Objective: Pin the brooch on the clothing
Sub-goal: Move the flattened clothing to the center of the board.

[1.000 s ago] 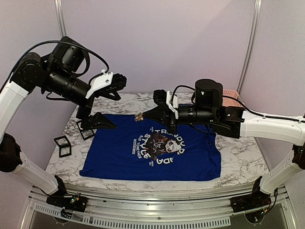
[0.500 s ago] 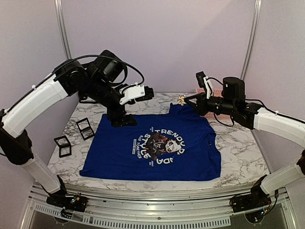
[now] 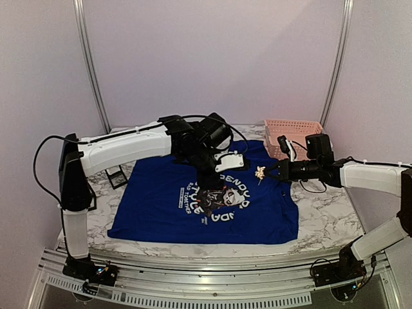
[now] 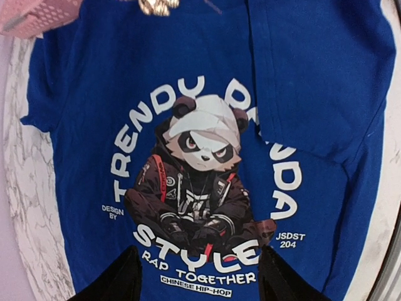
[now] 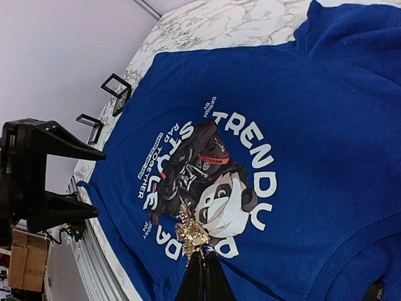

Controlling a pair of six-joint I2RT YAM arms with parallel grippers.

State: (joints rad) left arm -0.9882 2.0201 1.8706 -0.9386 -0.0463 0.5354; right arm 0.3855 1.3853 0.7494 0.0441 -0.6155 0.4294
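Observation:
The royal-blue T-shirt lies flat on the marble table, with a round panda print at its middle. My left gripper hovers over the print. In the left wrist view it is open and empty, its fingers on either side of the "STYLE" lettering on the shirt. My right gripper is shut on a small gold brooch and holds it just above the right side of the print. In the right wrist view the brooch sits at the tips of the gripper, over the shirt.
A pink basket stands at the back right, touching the shirt's far edge. Small black frames lie on the marble left of the shirt and show in the right wrist view. The shirt's right sleeve is folded over.
My left arm has swung right from the shirt's far-left corner to over the print. My right gripper has carried the brooch down from the shirt's far edge toward the print.

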